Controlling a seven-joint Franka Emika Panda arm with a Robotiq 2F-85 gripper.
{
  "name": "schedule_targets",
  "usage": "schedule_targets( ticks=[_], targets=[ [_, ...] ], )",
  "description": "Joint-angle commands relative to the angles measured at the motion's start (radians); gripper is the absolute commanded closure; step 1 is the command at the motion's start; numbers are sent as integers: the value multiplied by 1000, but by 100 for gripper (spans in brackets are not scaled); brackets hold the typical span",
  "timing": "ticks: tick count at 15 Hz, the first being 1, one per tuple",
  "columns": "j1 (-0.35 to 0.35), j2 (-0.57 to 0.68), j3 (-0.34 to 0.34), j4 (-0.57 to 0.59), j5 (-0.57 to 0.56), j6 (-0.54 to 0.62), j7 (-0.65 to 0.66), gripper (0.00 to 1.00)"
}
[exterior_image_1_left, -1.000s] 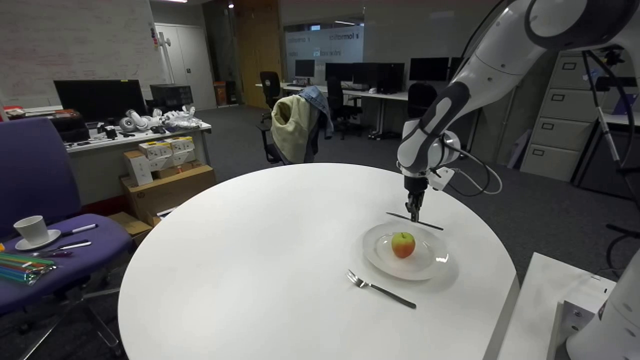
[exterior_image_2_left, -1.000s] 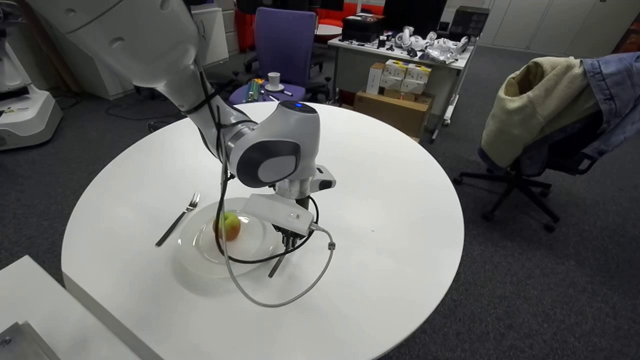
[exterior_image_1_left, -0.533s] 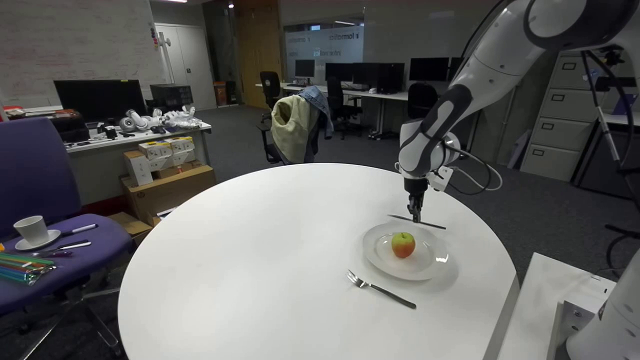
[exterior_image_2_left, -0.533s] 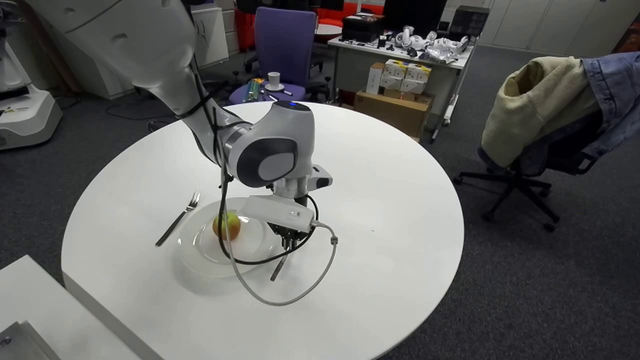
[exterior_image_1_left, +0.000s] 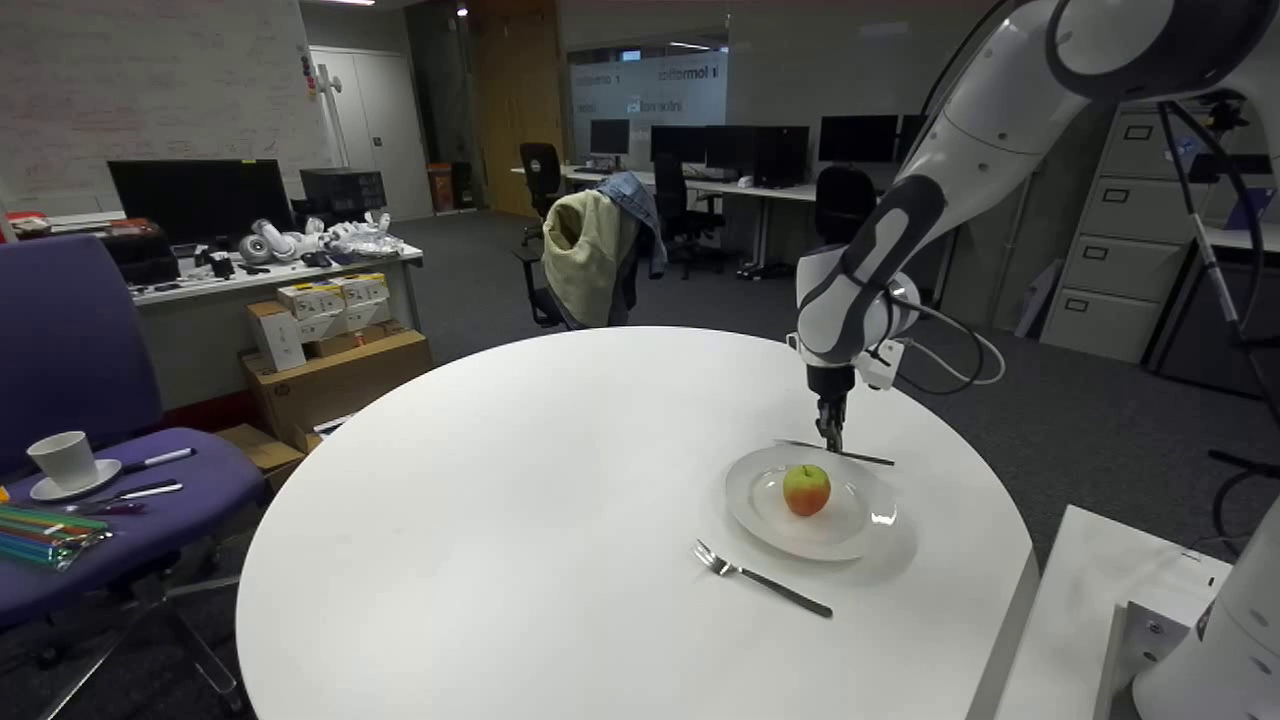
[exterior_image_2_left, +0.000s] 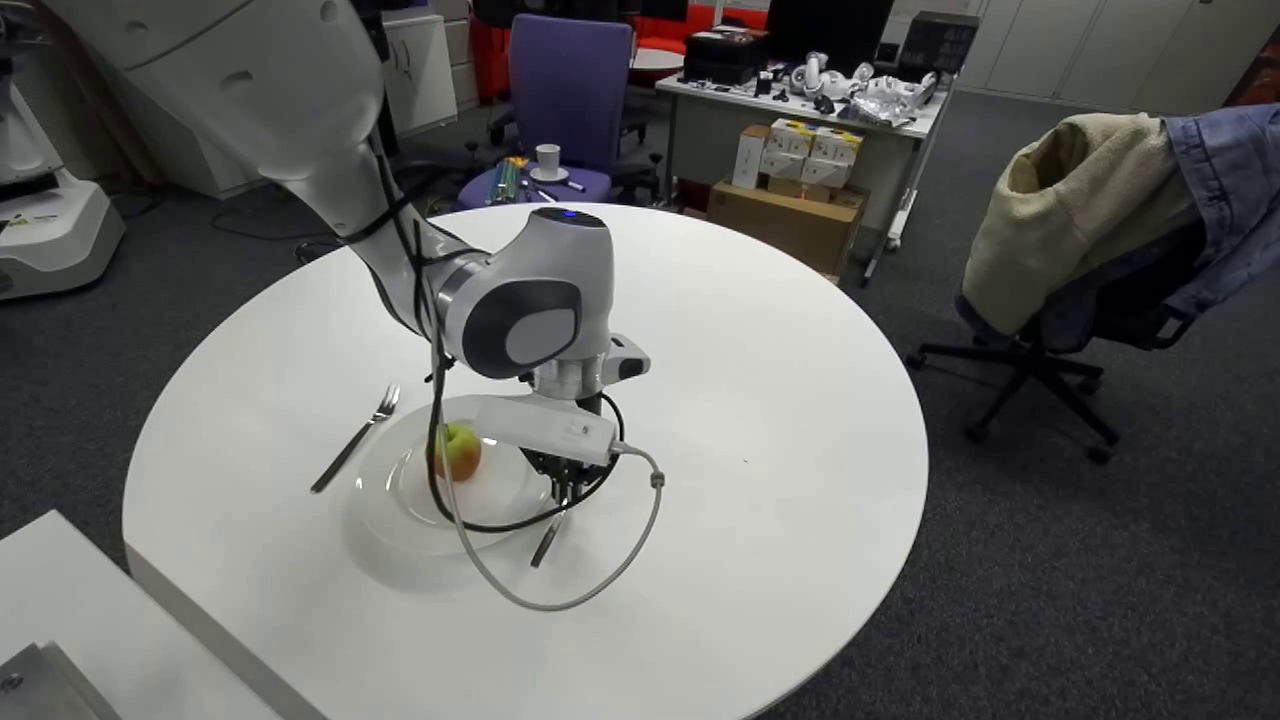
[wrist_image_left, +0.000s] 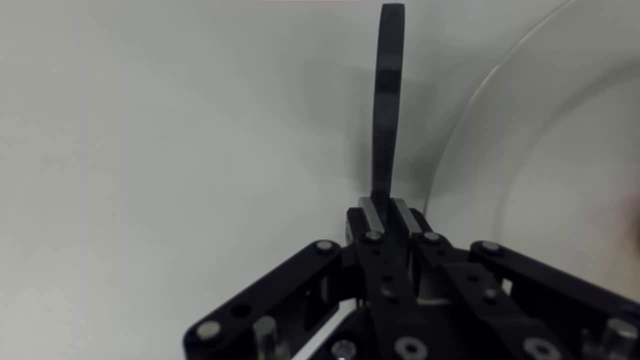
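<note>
My gripper (wrist_image_left: 383, 206) is shut on a slim dark-handled utensil (wrist_image_left: 387, 90) that looks like a knife. In the wrist view its handle runs up from between the fingertips, and the rest is hidden. An exterior view shows the utensil (exterior_image_1_left: 868, 459) lying nearly level under the gripper (exterior_image_1_left: 832, 450); whether it touches the table I cannot tell. Right beside it is the white plate (exterior_image_1_left: 805, 543), with a red-green apple (exterior_image_1_left: 806, 490) on it. A fork (exterior_image_1_left: 785, 591) with a dark handle rests across the plate from my gripper. Both exterior views show plate, apple and fork.
A round white table (exterior_image_1_left: 500, 500) bears everything. Grey and black cables (exterior_image_2_left: 540, 607) loop from my wrist over the plate side. Beyond the table stand a purple chair (exterior_image_1_left: 75, 340) with a cup (exterior_image_1_left: 65, 460) and pens, and a chair draped with a jacket (exterior_image_2_left: 1070, 210).
My gripper has come lower and shifted slightly toward the plate, and the utensil has moved with it. Plate, apple and fork have stayed where they were.
</note>
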Motion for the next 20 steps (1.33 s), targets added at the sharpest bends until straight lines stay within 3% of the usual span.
schedule_targets(
  ticks=[1,13,20],
  targets=[
    [-1,-42,-8,-62,-20,56,15,98],
    [-10,-45,-56,-80,-32,93,23,98],
    [-28,-34,-35,-72,-9,135,6,98]
  ],
)
